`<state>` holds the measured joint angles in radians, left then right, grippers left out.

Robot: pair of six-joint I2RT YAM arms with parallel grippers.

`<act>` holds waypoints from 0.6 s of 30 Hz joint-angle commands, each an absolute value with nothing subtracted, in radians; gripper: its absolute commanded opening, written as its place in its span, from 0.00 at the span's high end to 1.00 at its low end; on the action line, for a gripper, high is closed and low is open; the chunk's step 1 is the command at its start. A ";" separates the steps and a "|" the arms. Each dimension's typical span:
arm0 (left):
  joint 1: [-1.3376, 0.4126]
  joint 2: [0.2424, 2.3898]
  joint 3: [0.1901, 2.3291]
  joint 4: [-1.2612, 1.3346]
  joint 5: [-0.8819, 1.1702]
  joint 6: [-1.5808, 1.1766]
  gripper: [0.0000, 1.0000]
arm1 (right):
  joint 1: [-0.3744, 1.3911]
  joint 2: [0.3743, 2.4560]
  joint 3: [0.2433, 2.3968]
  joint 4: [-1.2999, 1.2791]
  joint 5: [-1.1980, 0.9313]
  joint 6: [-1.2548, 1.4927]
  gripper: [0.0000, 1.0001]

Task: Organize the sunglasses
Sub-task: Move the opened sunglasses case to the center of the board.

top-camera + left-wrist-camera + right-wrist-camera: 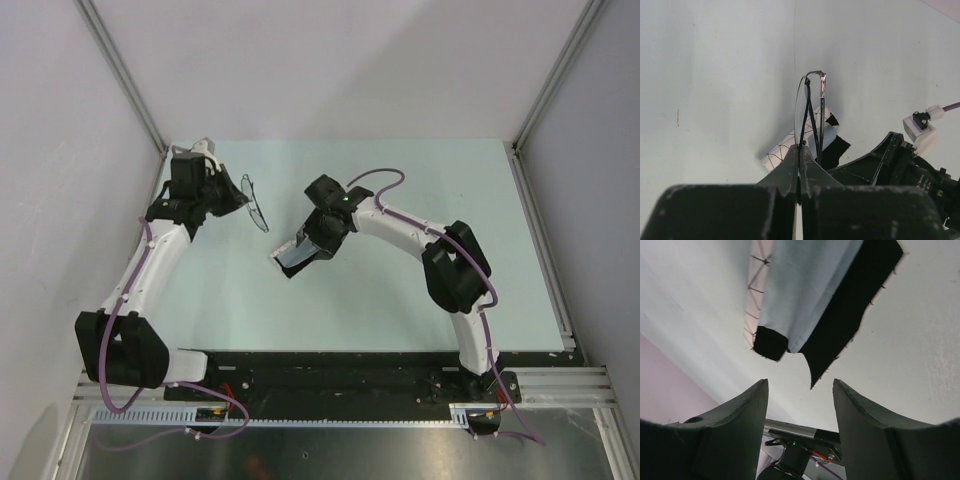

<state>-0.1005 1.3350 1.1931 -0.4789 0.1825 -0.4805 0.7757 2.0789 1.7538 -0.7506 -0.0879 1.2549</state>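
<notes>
A pair of thin wire-framed glasses with clear lenses [255, 203] hangs above the table at the back left, and my left gripper [232, 195] is shut on the rim. In the left wrist view the fingertips [801, 150] pinch the frame and the glasses [821, 115] stand up edge-on. An open glasses case [288, 262], white patterned outside and black inside, with a light blue cloth in it, lies mid-table. My right gripper [305, 250] hovers at its right end, open. In the right wrist view the case [805, 285] lies just beyond the open gripper [800, 392], nothing between the fingers.
The pale green table [400, 290] ends at grey walls on the left, back and right. The case [782, 150] lies below the held glasses, with the right arm's wrist [900, 165] close beside it.
</notes>
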 commanded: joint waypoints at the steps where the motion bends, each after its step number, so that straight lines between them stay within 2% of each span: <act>1: -0.094 1.333 1.210 -0.463 0.167 -0.460 1.00 | 0.785 2.072 1.723 -0.805 -0.075 1.344 0.41; 9: -0.094 1.347 1.207 -0.463 0.175 -0.462 1.00 | 0.790 2.086 1.675 -0.778 -0.097 1.365 0.47; 12: -0.094 1.341 1.197 -0.463 0.175 -0.462 0.99 | 0.792 2.106 1.684 -0.768 -0.072 1.348 0.51; 18: -0.094 1.325 1.183 -0.462 0.176 -0.459 1.00 | 0.787 2.141 1.701 -0.750 -0.017 1.290 0.53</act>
